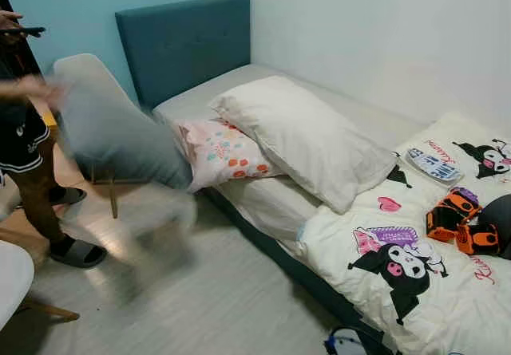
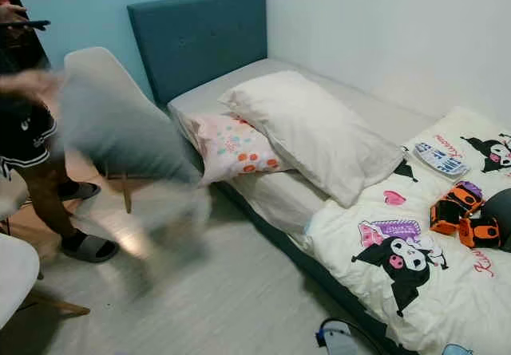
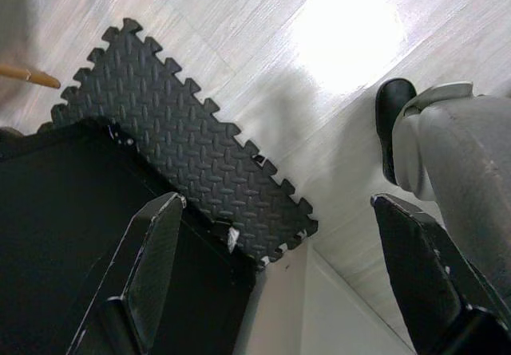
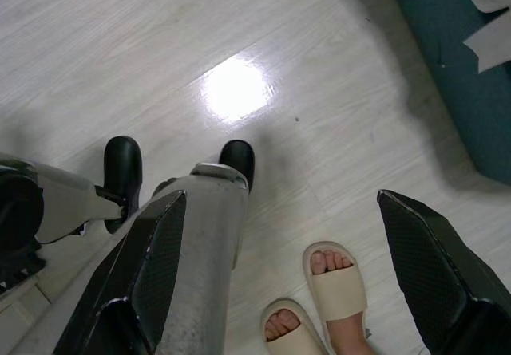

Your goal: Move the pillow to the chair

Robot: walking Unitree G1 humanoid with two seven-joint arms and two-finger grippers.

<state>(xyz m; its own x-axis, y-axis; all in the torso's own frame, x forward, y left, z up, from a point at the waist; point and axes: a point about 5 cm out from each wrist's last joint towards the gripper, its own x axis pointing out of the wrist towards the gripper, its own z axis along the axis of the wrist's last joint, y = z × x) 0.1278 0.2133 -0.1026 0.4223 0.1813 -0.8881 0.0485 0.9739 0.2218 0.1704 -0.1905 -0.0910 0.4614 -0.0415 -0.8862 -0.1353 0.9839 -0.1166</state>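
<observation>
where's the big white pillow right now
The white pillow lies on the bed near the teal headboard, right of centre in the eye views, overlapping the small patterned pillow on its left.

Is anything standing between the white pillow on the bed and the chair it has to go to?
No. A person stands beside the white chair, moving a grey pillow (it is blurred). The white pillow lies on the bed, partly over a patterned pillow. Both grippers, left and right, hang open over the floor.
</observation>
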